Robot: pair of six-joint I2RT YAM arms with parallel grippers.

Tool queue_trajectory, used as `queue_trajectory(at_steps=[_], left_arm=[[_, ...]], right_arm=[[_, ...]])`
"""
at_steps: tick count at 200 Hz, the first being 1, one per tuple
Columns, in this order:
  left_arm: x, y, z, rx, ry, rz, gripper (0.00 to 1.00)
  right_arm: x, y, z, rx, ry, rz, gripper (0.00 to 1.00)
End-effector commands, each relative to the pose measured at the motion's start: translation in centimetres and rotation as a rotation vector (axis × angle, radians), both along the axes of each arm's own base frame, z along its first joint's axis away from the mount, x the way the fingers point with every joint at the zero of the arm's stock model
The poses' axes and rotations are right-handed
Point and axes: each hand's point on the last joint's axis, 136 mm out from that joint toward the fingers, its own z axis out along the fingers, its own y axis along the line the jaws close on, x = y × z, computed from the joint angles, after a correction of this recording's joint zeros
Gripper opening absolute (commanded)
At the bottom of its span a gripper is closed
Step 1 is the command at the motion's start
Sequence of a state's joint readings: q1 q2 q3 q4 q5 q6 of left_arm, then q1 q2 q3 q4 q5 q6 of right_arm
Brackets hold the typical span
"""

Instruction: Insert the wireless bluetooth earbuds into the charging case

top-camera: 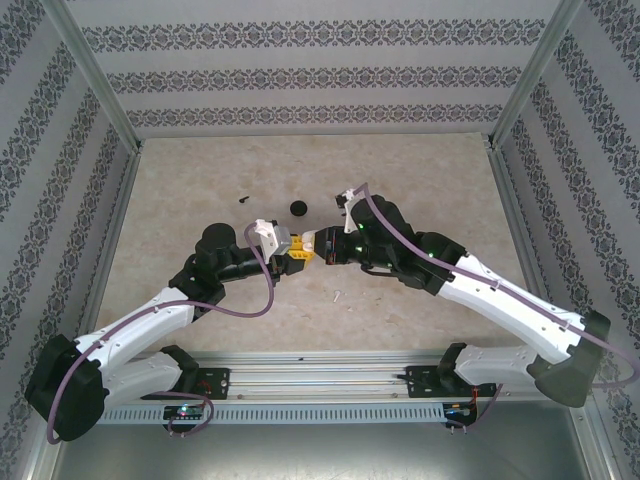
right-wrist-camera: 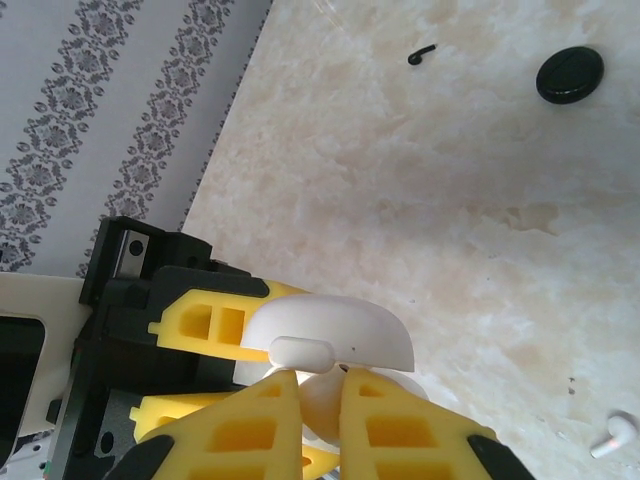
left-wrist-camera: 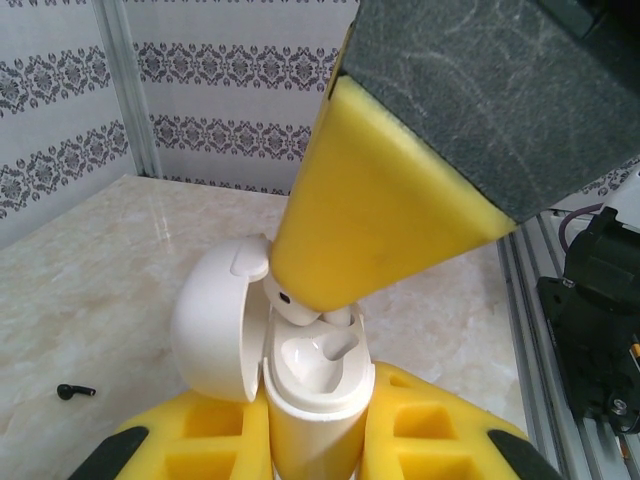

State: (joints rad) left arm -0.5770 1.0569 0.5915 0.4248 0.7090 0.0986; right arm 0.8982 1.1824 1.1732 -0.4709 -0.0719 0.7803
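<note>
The left jaws are clamped tight on the charging case (left-wrist-camera: 315, 385), held clear of the desk (right-wrist-camera: 420, 200), with its lid (left-wrist-camera: 215, 320) open to the left and its mouth facing the right jaws. Those are nearly together, pinching one earbud (left-wrist-camera: 287, 297) that touches the case mouth at the lid-side socket; its stem seems aimed inward. The second earbud (right-wrist-camera: 612, 436) lies loose on the desk, nearer the right arm. No brand or writing is legible.

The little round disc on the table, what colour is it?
The small flat round disc is plain black, clearest in the right wrist view.
</note>
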Motion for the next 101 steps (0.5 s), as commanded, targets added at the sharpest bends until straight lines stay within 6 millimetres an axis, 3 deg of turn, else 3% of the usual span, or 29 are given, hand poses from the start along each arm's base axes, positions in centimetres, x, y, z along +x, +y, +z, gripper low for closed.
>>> queue_trajectory(at_steps=[1,101], left_arm=[[0.1,0.0,3.1,-0.064,-0.073,0.013,0.13],[0.1,0.1,3.0,-0.067,-0.064,0.024,0.13]], right_arm=[[0.3,-1.0,0.2,0.029,-0.020,-0.043,0.12],[0.7,-2.1,1.4,0.128,-0.063,-0.127,0.12]])
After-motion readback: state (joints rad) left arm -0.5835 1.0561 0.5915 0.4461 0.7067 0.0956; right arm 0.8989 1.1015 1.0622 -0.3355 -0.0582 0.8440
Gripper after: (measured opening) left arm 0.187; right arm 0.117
